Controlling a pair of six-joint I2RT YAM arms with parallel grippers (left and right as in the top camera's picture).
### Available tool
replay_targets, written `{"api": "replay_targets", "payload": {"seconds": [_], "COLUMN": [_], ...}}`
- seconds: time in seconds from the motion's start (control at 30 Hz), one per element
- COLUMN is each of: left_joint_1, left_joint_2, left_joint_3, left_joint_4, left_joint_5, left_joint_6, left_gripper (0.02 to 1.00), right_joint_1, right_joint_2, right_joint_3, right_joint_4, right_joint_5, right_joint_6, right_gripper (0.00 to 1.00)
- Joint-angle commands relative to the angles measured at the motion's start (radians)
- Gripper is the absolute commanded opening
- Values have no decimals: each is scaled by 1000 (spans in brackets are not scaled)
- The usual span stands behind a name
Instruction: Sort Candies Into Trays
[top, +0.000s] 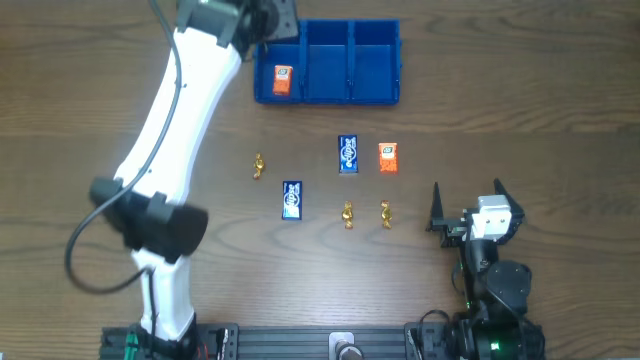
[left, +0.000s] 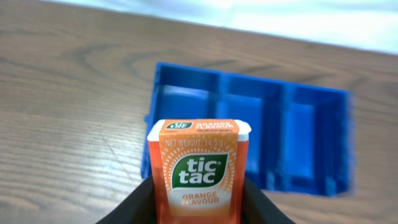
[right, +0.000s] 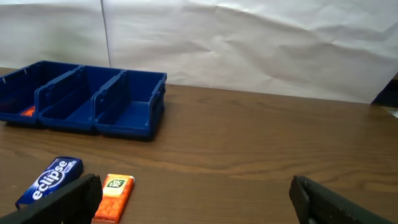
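Lab setup: wood-grain table (top: 520, 130), white backdrop sheet (right: 249, 50)

Bright, even light — soft, faint shadows on the table (top: 540, 120), pale sheen across its wood.

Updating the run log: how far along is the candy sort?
Done: the first orange box lies in the blue tray's left compartment. In hand: the left hand holds a second orange box, lifted near the tray. Left on the table: a third orange box, two blue packs, three gold candies.
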Motion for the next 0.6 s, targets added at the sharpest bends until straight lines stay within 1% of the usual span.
{"api": "replay_targets", "payload": {"seconds": [0.03, 0.2, 0.47, 0.5, 0.57, 0.6], "left_joint_1": [16, 18, 32, 32, 32, 33], "left_joint_2": [238, 299, 305, 305, 305, 305], "left_joint_3": [165, 197, 197, 197, 197, 197], "left_joint_4": [-98, -101, -97, -97, -97, -97], "left_joint_5": [37, 37, 38, 38, 37, 37], "left_joint_6": [51, 51, 57, 60, 60, 59], "left_gripper": [316, 316, 340, 354, 428, 511], "right_joint_1": [2, 2, 2, 2, 2, 2], "right_joint_2": [-7, -7, -7, -7, -7, -7], "right_joint_3": [-3, -3, -3, -3, -3, -3], "right_joint_4": [-3, -3, -3, -3, -3, -3], "right_joint_5": [-5, -5, -5, -5, -5, -5], "right_joint_6": [-12, -12, -12, -12, -12, -12], "right_gripper": [998, 998, 998, 998, 998, 998]}}
